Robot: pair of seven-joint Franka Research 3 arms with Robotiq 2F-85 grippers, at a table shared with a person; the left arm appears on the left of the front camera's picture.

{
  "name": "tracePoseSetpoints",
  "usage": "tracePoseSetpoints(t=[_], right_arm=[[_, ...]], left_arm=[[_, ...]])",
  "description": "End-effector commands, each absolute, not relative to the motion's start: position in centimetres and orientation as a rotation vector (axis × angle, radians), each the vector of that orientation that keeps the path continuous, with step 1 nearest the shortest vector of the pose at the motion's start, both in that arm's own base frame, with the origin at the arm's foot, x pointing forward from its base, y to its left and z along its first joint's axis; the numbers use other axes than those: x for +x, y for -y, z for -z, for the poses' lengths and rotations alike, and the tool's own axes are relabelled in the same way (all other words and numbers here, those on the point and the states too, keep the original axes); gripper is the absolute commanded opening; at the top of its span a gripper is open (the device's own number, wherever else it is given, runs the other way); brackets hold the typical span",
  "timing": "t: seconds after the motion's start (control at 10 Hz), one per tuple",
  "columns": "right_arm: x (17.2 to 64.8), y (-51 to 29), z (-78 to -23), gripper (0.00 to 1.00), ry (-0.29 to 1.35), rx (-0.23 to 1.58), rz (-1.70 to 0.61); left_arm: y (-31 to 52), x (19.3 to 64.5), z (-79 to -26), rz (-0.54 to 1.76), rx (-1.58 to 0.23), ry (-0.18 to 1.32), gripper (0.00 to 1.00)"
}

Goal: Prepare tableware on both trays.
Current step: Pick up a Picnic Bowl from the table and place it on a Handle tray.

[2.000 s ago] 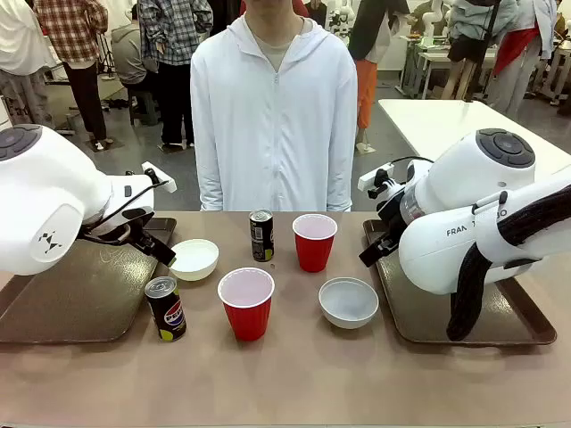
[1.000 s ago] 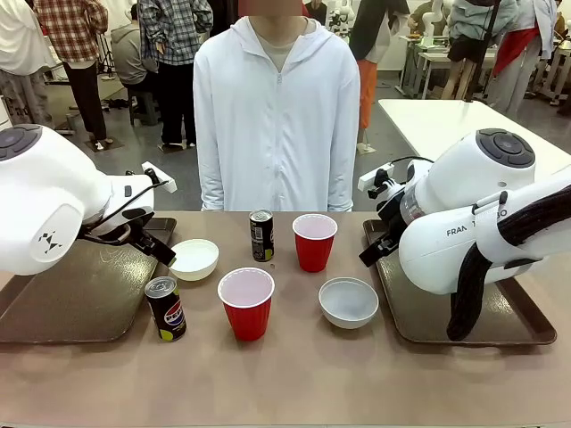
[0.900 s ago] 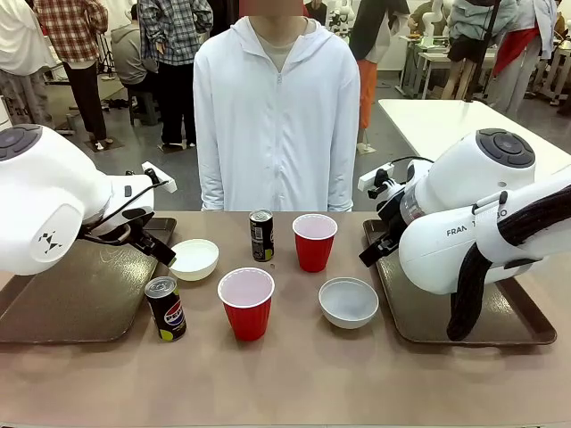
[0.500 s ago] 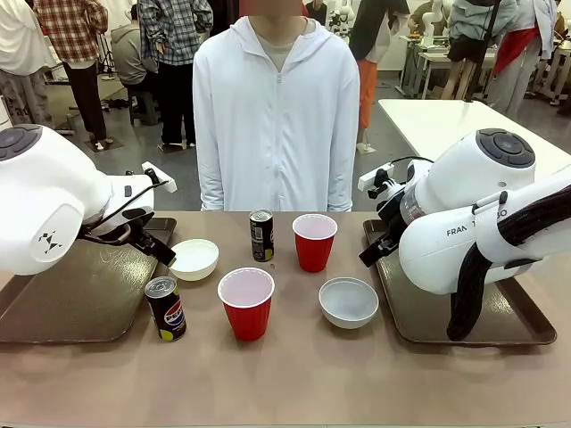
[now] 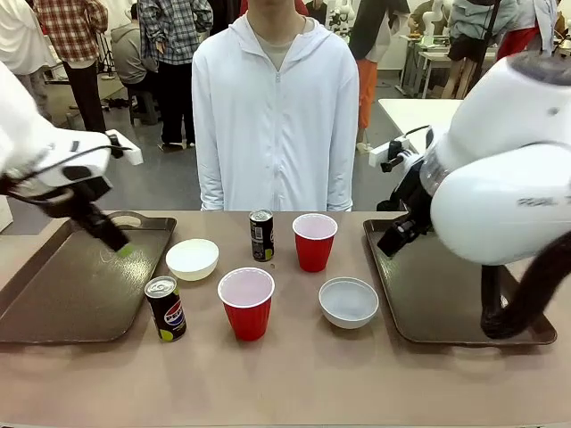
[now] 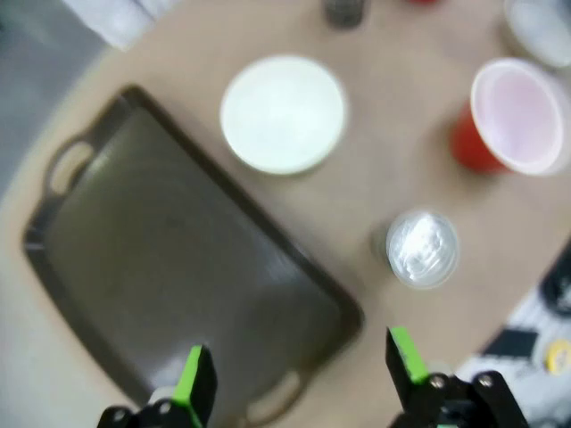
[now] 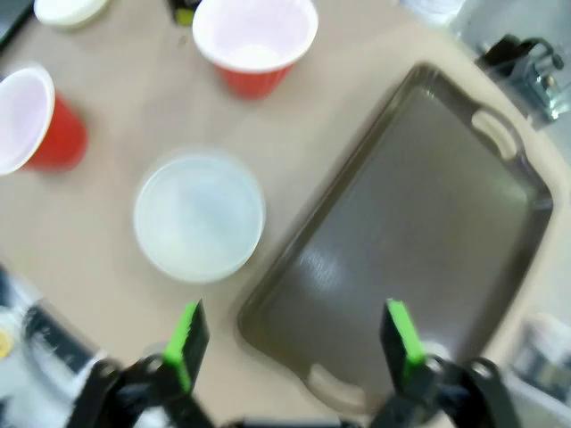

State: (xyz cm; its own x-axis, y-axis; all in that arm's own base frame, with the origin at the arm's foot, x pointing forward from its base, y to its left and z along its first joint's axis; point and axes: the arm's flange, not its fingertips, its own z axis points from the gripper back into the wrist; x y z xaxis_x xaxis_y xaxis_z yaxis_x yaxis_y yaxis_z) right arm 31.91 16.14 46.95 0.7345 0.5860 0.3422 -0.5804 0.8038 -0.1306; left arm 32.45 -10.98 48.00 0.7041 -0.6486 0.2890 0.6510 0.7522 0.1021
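Front view: left tray, right tray flank near red cup. Left wrist view: left gripper fingers spread wide, holding nothing, above left tray, apart from near red cup. Right wrist view: right gripper fingers spread wide, holding nothing, above right tray, apart from near red cup.

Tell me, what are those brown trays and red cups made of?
Left tray and right tray: probably moulded plastic, dark brown, slightly glossy; light reflects off their floors, handle cutouts rounded. Near cup and far cup: likely thin plastic, smooth red outside, white inside.
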Motion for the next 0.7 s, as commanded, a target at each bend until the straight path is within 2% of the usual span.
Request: tracePoseSetpoints(t=[0.0,0.2,0.3,0.4,0.5,0.6], right_arm=[[25.3,-12.5,-45.5,1.00,0.266,0.065,-0.604],[22.0,-10.6,-42.8,1.00,0.171,0.070,-0.563],[22.7,-10.1,-42.4,1.00,0.167,0.062,-0.549],[24.9,-10.1,-42.2,1.00,0.235,-0.191,-0.546],[26.7,-13.1,-48.8,1.00,0.162,0.054,-0.582],[27.2,-12.2,-48.7,1.00,0.171,-0.021,-0.575]], left_arm=[[8.6,28.7,-48.8,0.796,-0.027,0.191,1.00],[8.1,26.8,-46.7,0.802,-0.087,0.105,1.00],[7.9,27.2,-45.8,0.745,-0.096,0.086,1.00],[8.1,28.5,-45.6,0.683,-0.066,0.230,1.00],[8.3,27.7,-48.5,0.780,-0.061,0.094,1.00],[8.2,28.5,-48.5,0.750,-0.067,0.124,1.00]])
